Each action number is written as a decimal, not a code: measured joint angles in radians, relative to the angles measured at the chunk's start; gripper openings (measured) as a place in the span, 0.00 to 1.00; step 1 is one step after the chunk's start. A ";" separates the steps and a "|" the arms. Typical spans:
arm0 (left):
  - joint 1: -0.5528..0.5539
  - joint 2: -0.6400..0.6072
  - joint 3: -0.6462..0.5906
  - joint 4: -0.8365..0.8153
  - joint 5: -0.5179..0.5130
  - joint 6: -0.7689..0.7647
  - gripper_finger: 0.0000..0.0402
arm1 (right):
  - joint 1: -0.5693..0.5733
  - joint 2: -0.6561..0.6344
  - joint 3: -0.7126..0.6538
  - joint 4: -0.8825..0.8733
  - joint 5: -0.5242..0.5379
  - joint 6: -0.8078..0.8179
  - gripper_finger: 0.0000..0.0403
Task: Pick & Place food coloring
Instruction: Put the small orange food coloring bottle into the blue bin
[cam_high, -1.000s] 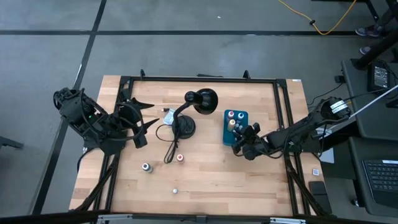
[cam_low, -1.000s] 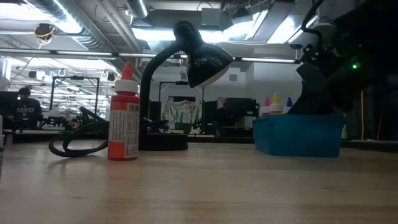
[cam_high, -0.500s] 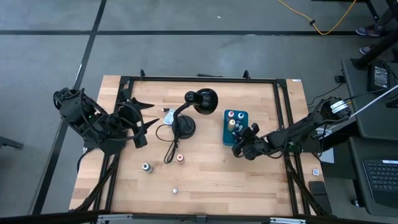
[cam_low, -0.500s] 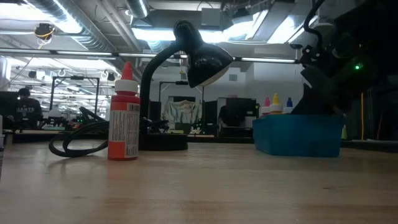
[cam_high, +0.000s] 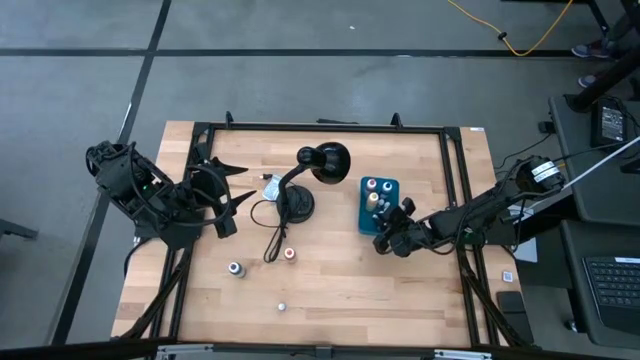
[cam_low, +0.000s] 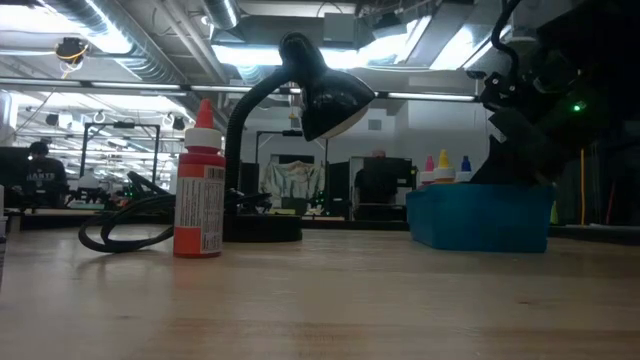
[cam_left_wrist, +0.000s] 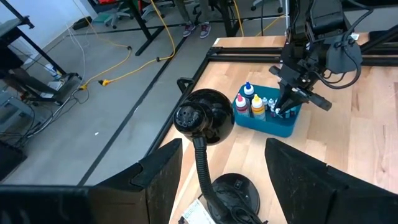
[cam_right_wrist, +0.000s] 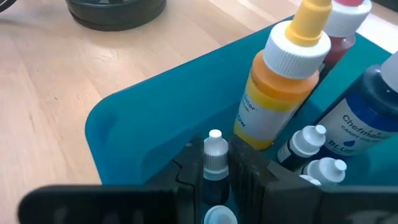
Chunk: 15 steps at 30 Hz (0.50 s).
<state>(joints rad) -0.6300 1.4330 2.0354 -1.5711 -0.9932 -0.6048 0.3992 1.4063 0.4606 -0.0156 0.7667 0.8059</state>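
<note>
Teal plastic box (cam_right_wrist: 149, 134) receives 1 tiny white-capped dropper bottle (cam_right_wrist: 214, 155), clenched in the right fingers (cam_right_wrist: 245, 171); light, slippery, grip its body.

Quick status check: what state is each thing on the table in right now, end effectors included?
Left end effector: open, empty, at the table's left edge.
Right end effector: shut on small bottle, inside the box.
Box: holds upright bottles.
Yellow bottle: upright in box, capped.
Red bottle: upright on table, capped.
Lamp: upright.
</note>
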 joint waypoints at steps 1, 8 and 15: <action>0.000 0.000 0.000 0.000 0.000 0.000 0.56 | 0.000 0.000 0.000 0.001 -0.004 0.000 0.15; 0.000 0.000 0.000 0.000 0.010 0.009 0.56 | 0.000 0.000 0.000 0.001 -0.022 0.002 0.15; 0.000 0.000 0.000 0.000 0.011 0.009 0.56 | 0.000 0.000 0.000 -0.001 -0.025 0.004 0.21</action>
<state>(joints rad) -0.6300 1.4330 2.0354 -1.5711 -0.9821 -0.5961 0.3992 1.4063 0.4610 -0.0169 0.7417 0.8097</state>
